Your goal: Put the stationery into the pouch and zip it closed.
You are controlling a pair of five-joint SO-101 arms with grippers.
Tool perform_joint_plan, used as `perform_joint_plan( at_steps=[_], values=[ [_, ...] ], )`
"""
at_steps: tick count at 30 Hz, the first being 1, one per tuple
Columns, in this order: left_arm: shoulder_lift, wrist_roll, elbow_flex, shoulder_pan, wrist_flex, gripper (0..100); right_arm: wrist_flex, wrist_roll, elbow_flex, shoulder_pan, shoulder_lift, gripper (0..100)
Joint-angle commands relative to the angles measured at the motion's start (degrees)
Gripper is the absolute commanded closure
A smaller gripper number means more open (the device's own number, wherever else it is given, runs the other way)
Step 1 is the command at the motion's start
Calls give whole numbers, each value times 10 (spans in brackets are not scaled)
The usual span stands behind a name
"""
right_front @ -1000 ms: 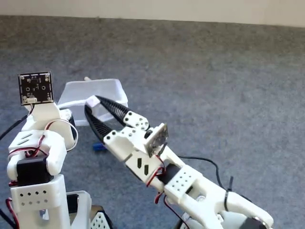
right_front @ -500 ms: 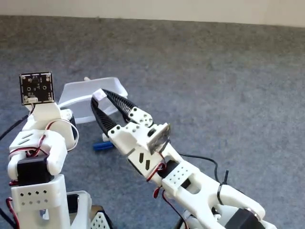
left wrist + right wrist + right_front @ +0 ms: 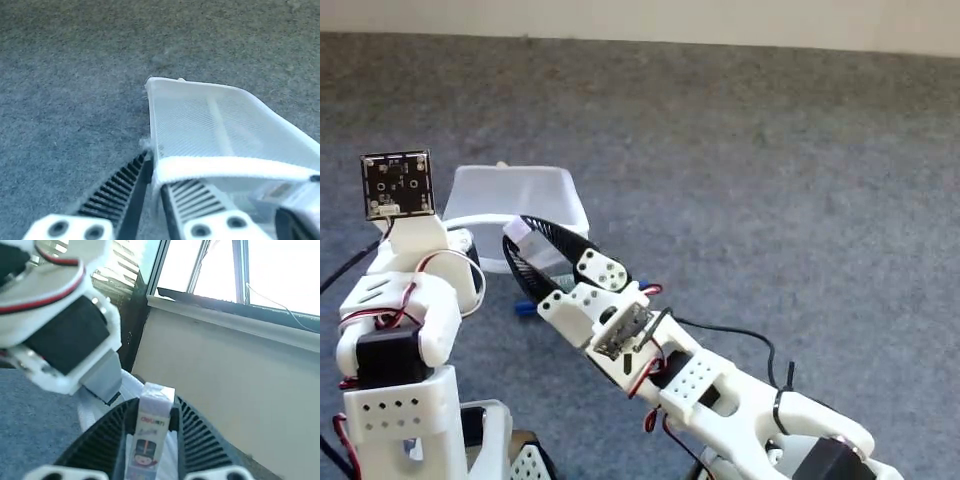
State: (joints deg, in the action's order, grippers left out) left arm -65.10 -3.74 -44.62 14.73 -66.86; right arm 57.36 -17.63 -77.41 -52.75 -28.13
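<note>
At the pouch [image 3: 215, 125] mouth: your left claw [image 3: 152, 167] is clenched on the rim, holding the opening up. Your right claw [image 3: 152, 407] grasps a small white box [image 3: 149, 432] right at that opening, not yet let go. A blue item [image 3: 525, 307] lies on the table [image 3: 770, 150] beside the pouch, partly under the right arm. Judged early: the box is still to drop, the blue item to load, the zip to close.

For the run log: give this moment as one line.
left gripper: shut on pouch rim | right gripper: shut on eraser, at pouch mouth
</note>
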Motion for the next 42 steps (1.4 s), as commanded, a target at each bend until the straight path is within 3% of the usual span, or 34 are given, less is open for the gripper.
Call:
perform_joint_plan(
  at_steps=[1, 4, 17, 27, 32, 35, 39, 42],
  values=[
    [0, 4, 13, -4, 11, 993, 7, -4, -5, -3, -2, 940],
    [0, 4, 12, -4, 11, 993, 6, -4, -7, -3, -2, 875],
    [0, 4, 12, -4, 11, 993, 4, -4, -69, -5, -99, 875],
    [0, 4, 11, -4, 12, 993, -221, 4, -75, -5, -243, 876],
    [0, 4, 12, -4, 11, 993, -368, 138, -49, -5, -300, 979],
    [0, 4, 12, -4, 11, 993, -444, 177, 4, -5, -301, 995],
    [0, 4, 12, -4, 11, 993, -490, 245, 69, -2, -265, 994],
    [0, 4, 12, -4, 11, 993, -495, 256, 116, -2, -207, 994]
  ],
)
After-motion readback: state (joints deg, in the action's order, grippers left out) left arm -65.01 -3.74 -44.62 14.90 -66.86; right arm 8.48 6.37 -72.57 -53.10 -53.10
